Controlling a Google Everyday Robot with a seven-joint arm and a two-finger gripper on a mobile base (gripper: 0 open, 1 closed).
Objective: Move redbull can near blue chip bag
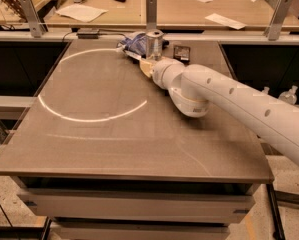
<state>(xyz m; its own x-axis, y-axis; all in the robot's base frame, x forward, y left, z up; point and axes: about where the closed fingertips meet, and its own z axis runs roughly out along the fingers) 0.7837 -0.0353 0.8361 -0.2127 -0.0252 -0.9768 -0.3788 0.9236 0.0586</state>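
The grey-brown worktop (114,149) is showing a wide, smooth, matt stretch across its left side and along its near edge, with a thin bright arc of reflected light (89,118) curving over it. Everything is crowding by the far edge, about midway along it. The redbull can (154,43) is standing upright there, slim and silvery with a pull-tab top. The blue chip bag (135,44) is lying crumpled just to its left, blue and white foil, so close that the two are looking as if they touch. A small flat dark rectangular object (181,53) is lying just right of the can, toward the far right corner. The white arm (239,104), rounded and smooth-shelled, is reaching in from the right side over the right half of the worktop. Its gripper (143,63) is sitting low just in front of the can and bag, tan at the tip. Whether it is clasping anything or let go, I cannot tell from here. Beyond the far edge, upright metal posts (151,11) are closing that side off, and a wooden bench (189,9) behind them is carrying sheets of paper (80,12).
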